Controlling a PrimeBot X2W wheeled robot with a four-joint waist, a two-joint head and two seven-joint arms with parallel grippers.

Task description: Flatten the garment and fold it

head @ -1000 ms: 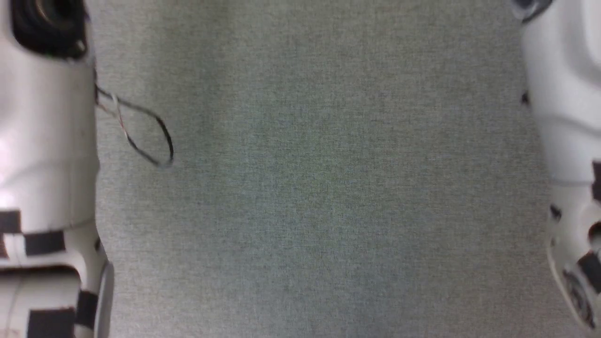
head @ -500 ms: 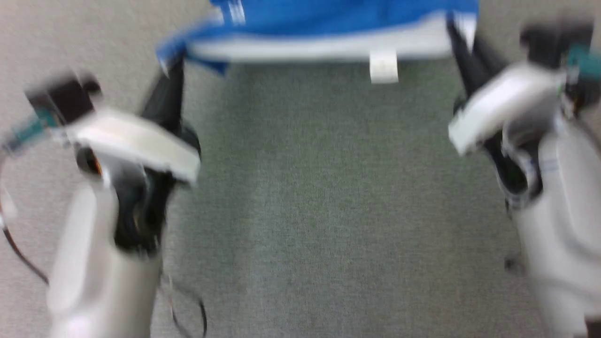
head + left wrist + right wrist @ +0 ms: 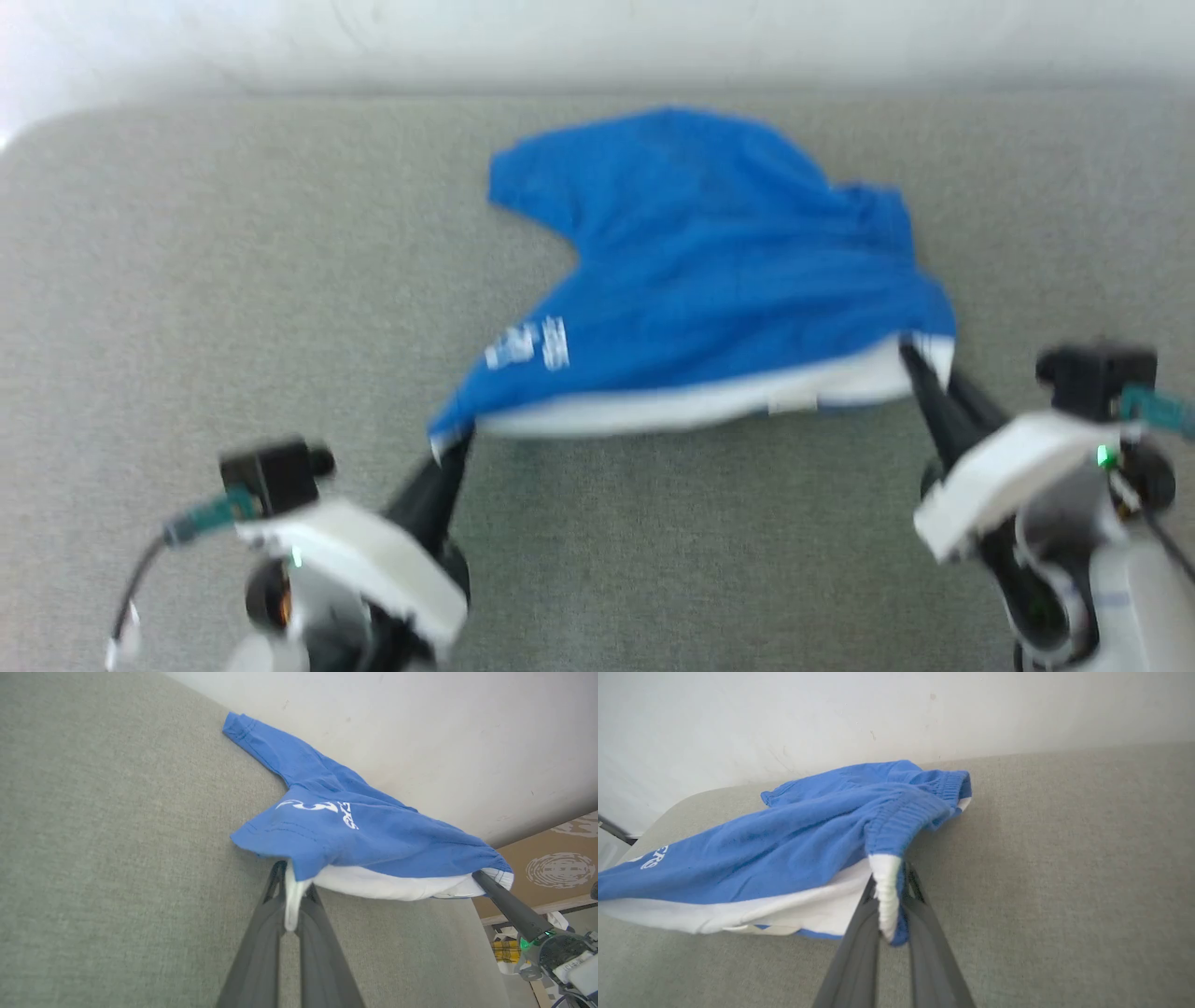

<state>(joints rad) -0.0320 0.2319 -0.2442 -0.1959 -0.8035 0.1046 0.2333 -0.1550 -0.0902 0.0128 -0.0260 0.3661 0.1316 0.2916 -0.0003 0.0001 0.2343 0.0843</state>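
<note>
Shorts toward far edge of grey table, long axis left-right. Head view: left gripper clamped on hem corner, right gripper clamped on waistband corner, white near edge strung between. Wrist views: cloth pinched in each; right arm reaching farther forward.

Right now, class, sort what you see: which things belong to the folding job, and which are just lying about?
Job: blue shorts; left gripper and right gripper, each pinching its white-striped edge; grey fabric surface.
Lying about: cardboard box; yellow checked item.
</note>
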